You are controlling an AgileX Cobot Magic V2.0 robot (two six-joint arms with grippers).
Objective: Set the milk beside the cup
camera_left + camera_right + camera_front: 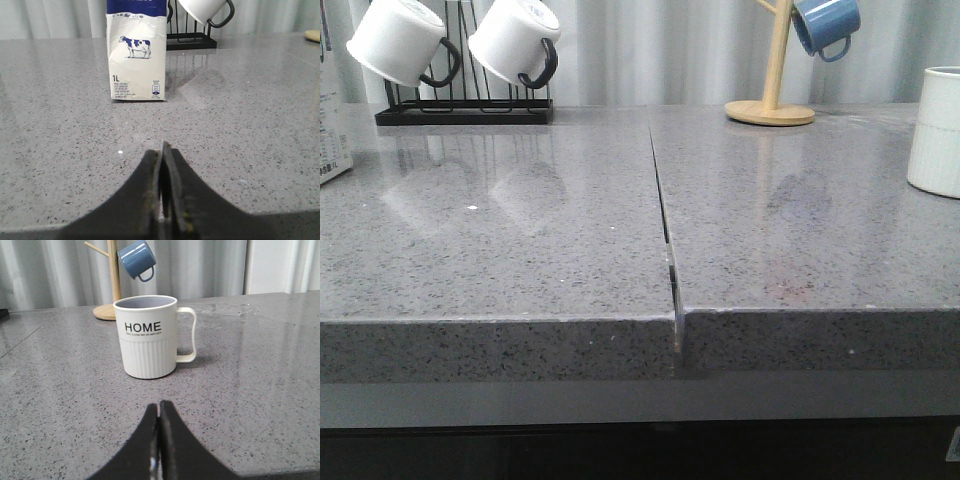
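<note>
The milk carton (136, 55), white with a blue top and a small cow picture, stands upright on the grey counter; in the front view only its edge (332, 130) shows at the far left. The white "HOME" cup (148, 336) stands upright at the far right of the counter, partly cut off in the front view (937, 131). My left gripper (162, 150) is shut and empty, well short of the carton. My right gripper (159, 406) is shut and empty, a short way before the cup. Neither gripper shows in the front view.
A black rack (465, 108) with two white black-handled mugs (515, 40) stands at the back left. A wooden mug tree (772, 100) with a blue mug (825, 25) stands at the back right. A seam (665, 225) splits the two counter slabs.
</note>
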